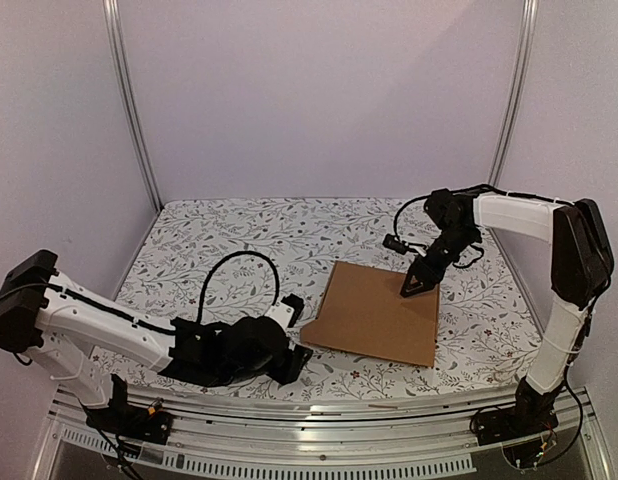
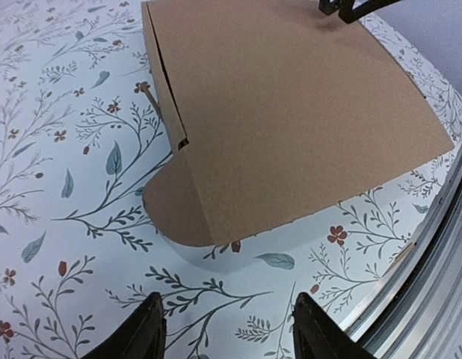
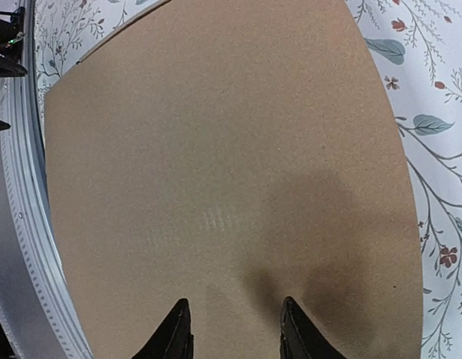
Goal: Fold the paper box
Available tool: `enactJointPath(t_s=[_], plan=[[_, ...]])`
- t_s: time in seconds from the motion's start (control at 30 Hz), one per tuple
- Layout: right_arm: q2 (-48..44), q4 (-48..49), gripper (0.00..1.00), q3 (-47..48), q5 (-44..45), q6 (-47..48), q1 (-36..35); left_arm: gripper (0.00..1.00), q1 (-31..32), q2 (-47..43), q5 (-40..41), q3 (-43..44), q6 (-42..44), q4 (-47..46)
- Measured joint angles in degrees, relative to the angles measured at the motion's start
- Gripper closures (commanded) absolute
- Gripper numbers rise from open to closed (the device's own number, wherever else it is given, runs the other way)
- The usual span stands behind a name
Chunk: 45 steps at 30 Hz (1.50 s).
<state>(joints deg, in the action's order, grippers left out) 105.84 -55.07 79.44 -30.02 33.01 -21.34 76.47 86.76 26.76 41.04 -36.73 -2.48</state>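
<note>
The paper box (image 1: pixel 374 315) lies folded flat on the table (image 1: pixel 219 240), right of centre. The left gripper (image 2: pixel 227 321) stands partly open and empty beside the box's near left corner. The right gripper (image 3: pixel 232 329) is partly open over the lid, gripping nothing.

One paper box (image 1: pixel 374 312), one left gripper (image 1: pixel 297 335), one right gripper (image 1: pixel 417 285).

Soft even light, faint shadows, fisheye distortion at wrist-view edges.
</note>
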Motion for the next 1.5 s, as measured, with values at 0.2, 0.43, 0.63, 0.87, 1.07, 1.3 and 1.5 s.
enactJointPath(t_s=[0.2,0.43,0.63,0.87,1.07,1.3,1.5], plan=[[0.1,-5.1,0.53,-0.3,-5.0,-1.2,0.0,0.42,0.0,-2.5,1.1,-3.7,-0.1,0.7],[-1.6,-4.6,0.41,3.1,1.2,-0.8,0.4,0.38,0.5,-4.6,1.9,-6.2,-0.2,-1.0],[2.8,0.2,0.41,12.8,5.8,-0.7,2.5,0.38,2.4,-0.8,3.3,-1.7,1.1,-0.6],[13.3,-0.3,0.55,14.2,4.7,1.3,3.4,0.38,4.9,7.1,2.2,5.8,3.9,3.3],[13.6,-2.3,0.7,14.2,0.7,2.8,3.5,0.39,5.6,8.3,2.3,7.4,7.0,6.1],[15.6,-7.0,0.82,15.5,-3.7,3.2,3.8,0.39,5.9,6.4,4.2,7.1,10.6,7.7],[21.8,-11.9,0.84,21.8,-10.1,-0.2,7.2,0.39,6.5,0.5,7.2,5.2,14.1,8.4]])
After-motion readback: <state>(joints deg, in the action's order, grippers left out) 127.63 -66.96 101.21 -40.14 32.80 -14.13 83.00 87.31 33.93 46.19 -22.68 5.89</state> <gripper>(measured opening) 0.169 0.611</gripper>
